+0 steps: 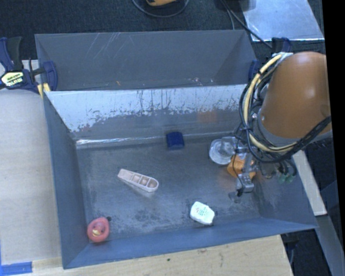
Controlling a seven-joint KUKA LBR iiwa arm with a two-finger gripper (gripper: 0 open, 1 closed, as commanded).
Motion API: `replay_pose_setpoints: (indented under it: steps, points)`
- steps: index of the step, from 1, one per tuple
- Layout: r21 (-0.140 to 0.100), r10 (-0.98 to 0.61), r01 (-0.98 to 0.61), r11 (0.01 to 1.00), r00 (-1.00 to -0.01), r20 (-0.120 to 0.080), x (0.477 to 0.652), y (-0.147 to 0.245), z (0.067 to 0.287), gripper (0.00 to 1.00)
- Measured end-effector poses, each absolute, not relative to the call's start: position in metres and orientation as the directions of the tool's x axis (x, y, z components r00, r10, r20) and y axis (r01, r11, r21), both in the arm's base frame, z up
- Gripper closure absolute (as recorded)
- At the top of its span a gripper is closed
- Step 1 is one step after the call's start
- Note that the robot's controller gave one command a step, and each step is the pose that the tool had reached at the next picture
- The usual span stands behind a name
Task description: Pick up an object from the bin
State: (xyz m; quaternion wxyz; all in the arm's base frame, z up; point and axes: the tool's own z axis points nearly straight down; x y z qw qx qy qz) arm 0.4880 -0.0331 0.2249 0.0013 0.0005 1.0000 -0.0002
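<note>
My gripper point(243, 186) is low over the right side of the bin floor, under the arm's wrist. A small orange thing point(236, 166) lies right against it on its far side, partly hidden. Just beyond that sits a clear round thing point(221, 150). A white rounded block point(202, 213) lies to the gripper's front left, apart from it.
A blue cube point(174, 140) rests by the back wall. A pale oblong tray-like piece point(138, 180) lies mid-floor, and a red round thing point(97, 229) sits in the front left corner. The arm and its cables cover the bin's right wall.
</note>
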Motion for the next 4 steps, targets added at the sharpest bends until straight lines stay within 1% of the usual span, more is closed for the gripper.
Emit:
replay_pose_setpoints:
  steps: [1,2,3,4]
  points:
    - [0.0,-0.276,-0.276,0.961,-0.961,0.001,0.486,-0.025,0.125,0.0]
    - [-0.002,-0.371,-0.371,0.929,-0.928,-0.005,0.488,-0.016,0.16,0.0]
    - [0.001,-0.685,-0.685,0.729,-0.729,0.0,0.5,0.0,0.131,0.0]
    - [-0.007,-0.762,-0.762,0.648,-0.648,-0.006,0.496,-0.003,0.071,0.0]
